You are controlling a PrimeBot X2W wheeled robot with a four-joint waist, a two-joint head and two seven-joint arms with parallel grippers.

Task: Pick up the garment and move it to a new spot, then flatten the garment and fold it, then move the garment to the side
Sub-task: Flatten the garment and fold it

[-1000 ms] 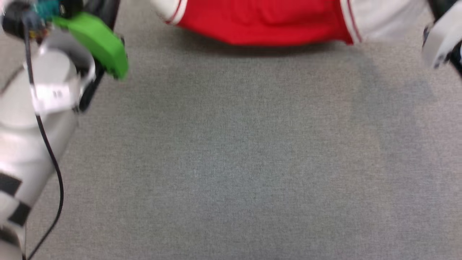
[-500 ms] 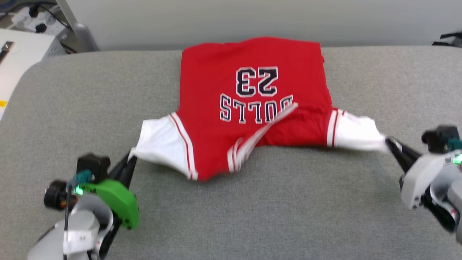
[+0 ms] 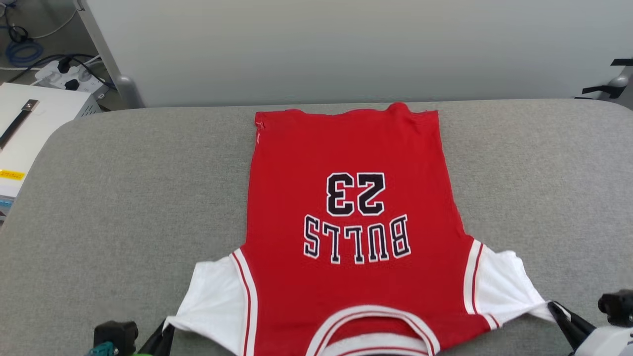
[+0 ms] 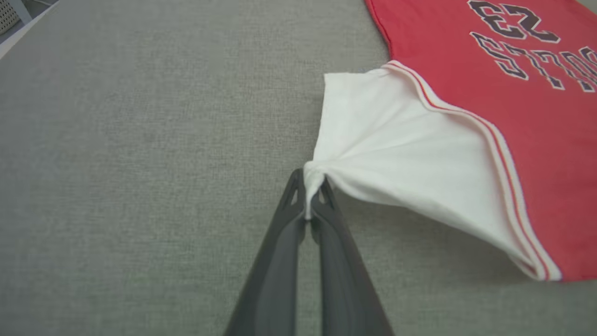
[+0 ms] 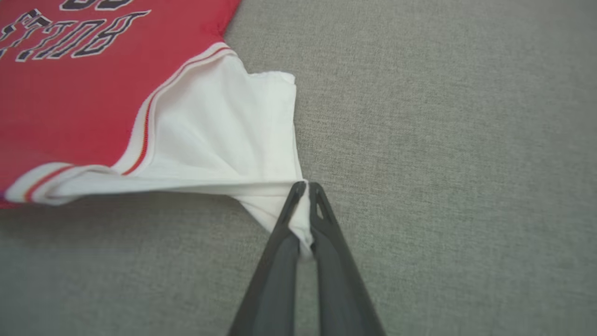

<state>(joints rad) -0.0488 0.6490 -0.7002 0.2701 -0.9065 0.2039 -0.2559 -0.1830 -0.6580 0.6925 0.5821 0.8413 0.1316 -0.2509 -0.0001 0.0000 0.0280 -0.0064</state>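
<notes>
- Across the whole head view, grey cloth-covered table (image 3: 123, 198), far corners rounded.
- Just beyond its far edge, pale wall panel (image 3: 346, 49).
- At the table's middle, garment (image 3: 346, 198): spread flat, print up, "BULLS 23" upside down in the head view, hem close to the far edge, collar nearest the robot, white sleeves drawn outward.
- Broad bare cloth on both sides of the garment.
- Off the table's left edge, white box (image 3: 29, 118); beyond it, metal post (image 3: 106, 59), power strip (image 3: 69, 76) and blue cable coil (image 3: 22, 49), all apart from the cloth.
- At the left sleeve's tip, left gripper (image 4: 308, 186), jaws pinched tight on the white fabric, low over the table.
- At the right sleeve's tip, right gripper (image 5: 307, 186), jaws likewise clamped on a bunched corner.
</notes>
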